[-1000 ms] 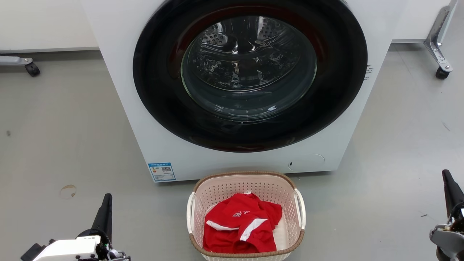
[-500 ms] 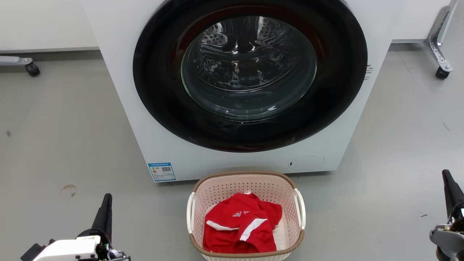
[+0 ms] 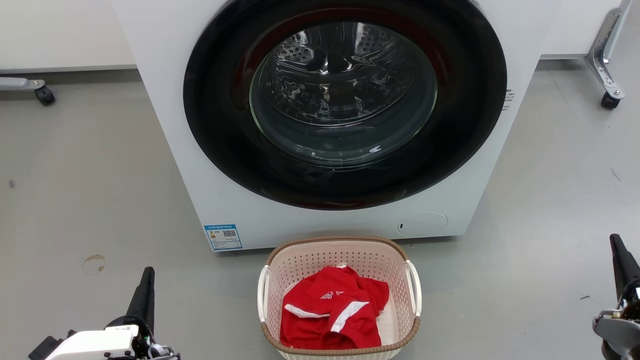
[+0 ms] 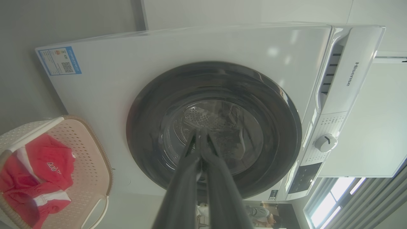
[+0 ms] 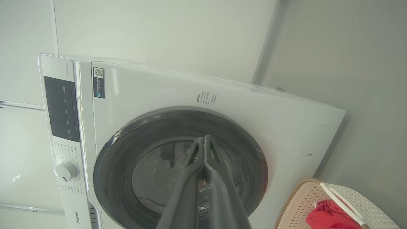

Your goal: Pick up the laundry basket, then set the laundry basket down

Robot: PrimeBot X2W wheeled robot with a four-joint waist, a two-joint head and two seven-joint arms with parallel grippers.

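Observation:
The laundry basket [image 3: 310, 260] stands on the grey floor just in front of the washing machine, pale pink and perforated, with a brown woven-look rim and white side handles. A red garment [image 3: 332, 315] with white stripes lies inside it. My left gripper [image 3: 147, 274] is low at the left, well apart from the basket, fingers shut and empty. At the far right my right gripper [image 3: 614, 240] also stands shut, holding nothing. The basket [image 4: 92, 152] appears at the lower left of the left wrist view behind my shut gripper [image 4: 200, 131]. In the right wrist view the basket [image 5: 305, 197] sits lower right of that shut gripper [image 5: 204, 138].
The large white washing machine [image 3: 200, 150] with a dark round door [image 3: 345, 100] stands right behind the basket. A caster leg [image 3: 44, 95] is at the far left and a metal frame leg with a wheel [image 3: 607, 75] at the far right. Open grey floor lies on both sides of the basket.

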